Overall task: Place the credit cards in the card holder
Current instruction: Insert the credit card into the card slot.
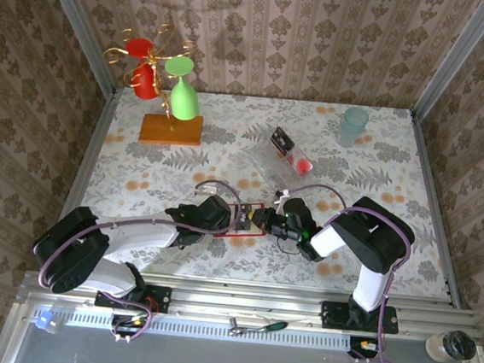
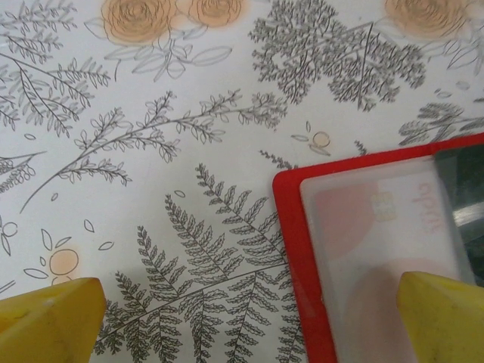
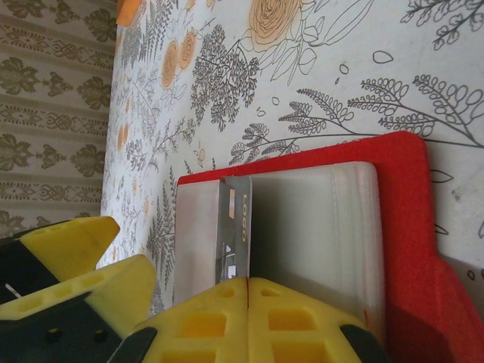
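**Near, right-wrist view, lower edge.** The right gripper [image 3: 248,291] has its fingers pressed together on the near edge of a dark credit card [image 3: 236,219]. The card's far end lies between the pale sleeves of the red card holder [image 3: 408,227], which sits at frame centre on the floral tablecloth [image 3: 363,68].

**Near, left-wrist view.** The left gripper [image 2: 246,325] has its fingers spread wide. One is in the lower left corner over bare cloth, the other in the lower right corner over the holder's pocket. Whether that one touches the pocket cannot be told. A whitish card [image 2: 355,227] with a red blotch shows through the pocket film.

**Step in hand (judged).** The dark card is being seated in its slot.
- Push along the card's long axis and keep it level with the sleeve mouth so it neither bows nor catches the red rim.
- A left finger bearing down on the holder would stop it sliding on the cloth.
- Release only once most of the card is sheathed.

**Far, top view, upper centre.** A clear tray [image 1: 272,159], well apart from the holder, carries a black card [image 1: 280,139] and a red-blotched card [image 1: 302,163]. These are not yet stowed.
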Action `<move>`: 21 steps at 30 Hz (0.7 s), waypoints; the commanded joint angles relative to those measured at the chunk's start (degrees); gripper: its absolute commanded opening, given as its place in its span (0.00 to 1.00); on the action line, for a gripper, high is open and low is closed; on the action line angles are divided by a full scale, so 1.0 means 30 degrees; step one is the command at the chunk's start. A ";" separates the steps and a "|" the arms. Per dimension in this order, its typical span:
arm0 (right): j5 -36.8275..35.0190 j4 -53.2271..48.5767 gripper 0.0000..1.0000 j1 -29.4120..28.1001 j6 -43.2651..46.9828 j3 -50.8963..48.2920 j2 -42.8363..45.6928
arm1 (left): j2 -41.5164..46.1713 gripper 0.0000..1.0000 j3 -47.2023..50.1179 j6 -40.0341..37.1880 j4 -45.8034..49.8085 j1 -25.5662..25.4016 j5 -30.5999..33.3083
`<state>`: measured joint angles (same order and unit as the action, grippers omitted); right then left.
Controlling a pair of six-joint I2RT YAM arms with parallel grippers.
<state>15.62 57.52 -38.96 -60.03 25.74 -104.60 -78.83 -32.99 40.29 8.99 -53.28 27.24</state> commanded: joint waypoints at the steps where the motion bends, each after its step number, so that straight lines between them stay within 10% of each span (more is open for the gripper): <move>1: -0.0481 -0.0245 0.00 -0.0145 0.0132 -0.0375 -0.0130 | -0.0570 1.00 0.0225 0.0036 -0.0053 -0.0059 0.0102; 21: -0.0880 -0.3054 0.00 -0.0694 0.0649 -0.0316 0.1086 | -0.0931 1.00 0.0890 0.0566 -0.0186 -0.0056 0.0418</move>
<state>14.35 53.17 -40.21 -59.75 25.39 -102.21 -80.71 -31.46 40.99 7.68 -53.28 27.31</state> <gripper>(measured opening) 0.064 0.999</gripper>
